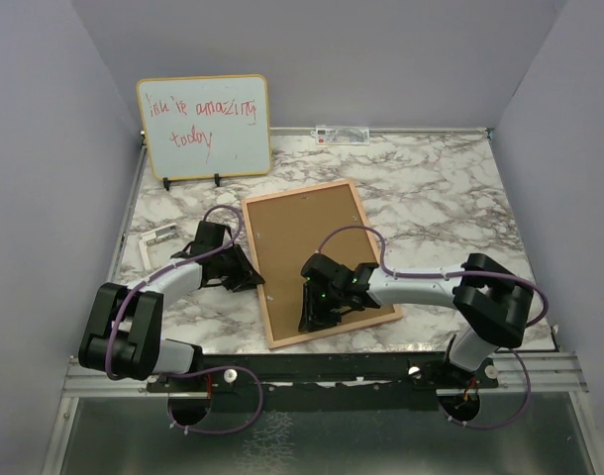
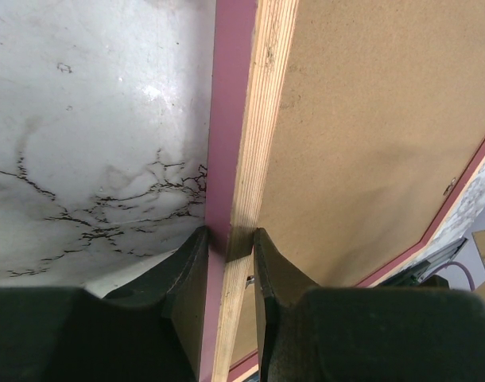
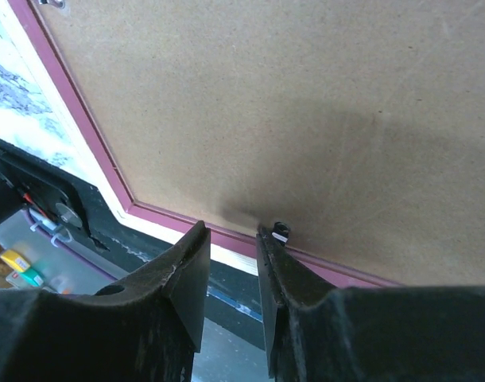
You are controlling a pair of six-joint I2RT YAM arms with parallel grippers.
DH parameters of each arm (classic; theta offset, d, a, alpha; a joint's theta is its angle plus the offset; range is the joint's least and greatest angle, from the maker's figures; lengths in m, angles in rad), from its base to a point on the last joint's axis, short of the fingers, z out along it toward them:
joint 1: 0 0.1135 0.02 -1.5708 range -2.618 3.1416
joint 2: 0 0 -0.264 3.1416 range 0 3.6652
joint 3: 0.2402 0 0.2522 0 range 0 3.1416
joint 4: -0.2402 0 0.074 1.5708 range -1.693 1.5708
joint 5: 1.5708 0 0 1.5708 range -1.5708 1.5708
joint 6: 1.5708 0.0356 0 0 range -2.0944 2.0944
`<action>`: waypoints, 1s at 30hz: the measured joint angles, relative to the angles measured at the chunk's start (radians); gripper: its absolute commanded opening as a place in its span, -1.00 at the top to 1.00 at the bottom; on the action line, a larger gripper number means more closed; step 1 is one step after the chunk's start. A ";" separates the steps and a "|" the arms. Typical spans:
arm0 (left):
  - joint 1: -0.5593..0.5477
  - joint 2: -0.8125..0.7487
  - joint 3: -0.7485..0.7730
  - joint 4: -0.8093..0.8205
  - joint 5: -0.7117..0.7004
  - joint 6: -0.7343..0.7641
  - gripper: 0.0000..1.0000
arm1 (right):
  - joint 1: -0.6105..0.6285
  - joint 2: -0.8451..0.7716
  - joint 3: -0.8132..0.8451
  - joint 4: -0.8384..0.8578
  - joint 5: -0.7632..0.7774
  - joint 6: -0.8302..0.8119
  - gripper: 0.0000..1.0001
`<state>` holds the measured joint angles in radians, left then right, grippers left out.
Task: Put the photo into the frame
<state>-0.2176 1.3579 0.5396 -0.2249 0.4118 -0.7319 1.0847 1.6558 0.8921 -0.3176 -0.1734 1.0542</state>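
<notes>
Left wrist view: our left claw (image 2: 230, 235) pinches the frame (image 2: 258, 119) by its rim; right claw (image 3: 232, 231), we cannot tell. Thin pinch may slip.

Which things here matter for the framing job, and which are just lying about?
For the job: the frame, face down; its brown backing board.
Lying about: the whiteboard with red writing; a small pale object left of the frame; a white strip at the back edge.

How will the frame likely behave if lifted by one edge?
Probably stiff: the frame has a layered-wood border and its backing lies flat. Likely to slide on the smooth marble table. Held only where the left gripper pinches one edge, it may pivot.
</notes>
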 measured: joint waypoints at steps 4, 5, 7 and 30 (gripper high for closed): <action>0.000 0.000 0.000 0.000 0.000 0.000 0.53 | 0.000 -0.006 0.007 -0.020 0.015 -0.010 0.25; 0.000 0.000 0.000 0.000 0.000 0.000 0.52 | 0.000 -0.006 0.013 -0.027 0.019 -0.016 0.23; 0.000 0.000 0.000 0.000 0.000 0.000 0.48 | 0.000 -0.007 0.035 -0.037 0.035 -0.029 0.16; 0.000 0.007 0.172 -0.113 -0.211 0.013 0.15 | -0.261 0.345 0.568 0.127 0.146 -0.204 0.12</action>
<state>-0.2180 1.3647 0.7116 -0.3374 0.2005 -0.7185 0.8234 2.0010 1.4605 -0.1909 -0.0273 0.8505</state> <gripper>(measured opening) 0.442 0.452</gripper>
